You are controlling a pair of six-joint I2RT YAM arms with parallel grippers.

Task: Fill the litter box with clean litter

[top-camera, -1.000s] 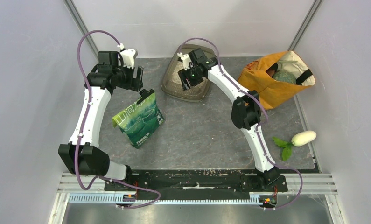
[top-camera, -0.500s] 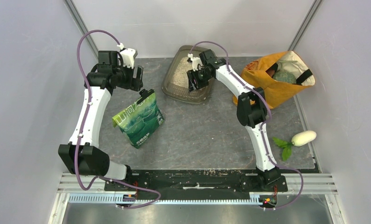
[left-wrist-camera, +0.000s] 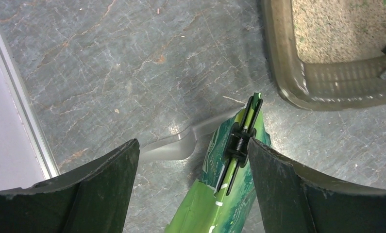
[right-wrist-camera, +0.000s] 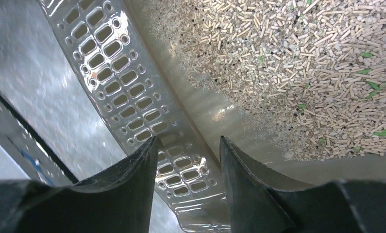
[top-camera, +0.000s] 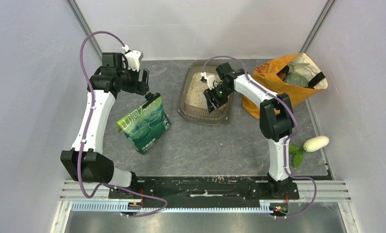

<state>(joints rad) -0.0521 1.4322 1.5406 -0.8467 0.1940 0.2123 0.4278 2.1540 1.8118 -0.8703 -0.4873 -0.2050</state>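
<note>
The litter box (top-camera: 184, 109) is a dark translucent tray at the back centre, with pale clean litter (top-camera: 196, 95) inside. My right gripper (top-camera: 215, 97) is shut on its front rim. In the right wrist view the fingers straddle the perforated rim (right-wrist-camera: 118, 82), one outside and one inside, by the litter pellets (right-wrist-camera: 302, 63); the gripper's own point (right-wrist-camera: 188, 145) lies on that rim. My left gripper (top-camera: 143, 82) is open and empty above the upright green pouch (top-camera: 144, 124), whose top is shut by a black clip (left-wrist-camera: 239, 141). The left wrist view shows the pouch (left-wrist-camera: 225, 204) between the open fingers (left-wrist-camera: 193, 155) and a box corner (left-wrist-camera: 327, 87).
An orange cloth bag (top-camera: 288, 82) with things inside lies at the back right, close to the litter box. A white radish (top-camera: 316, 143) with green leaves (top-camera: 294, 150) lies at the right edge. Grey walls close in the left, back and right sides.
My right gripper has pulled the litter box nearer and to the right, towards the orange bag. The left arm and the green pouch have not moved.
</note>
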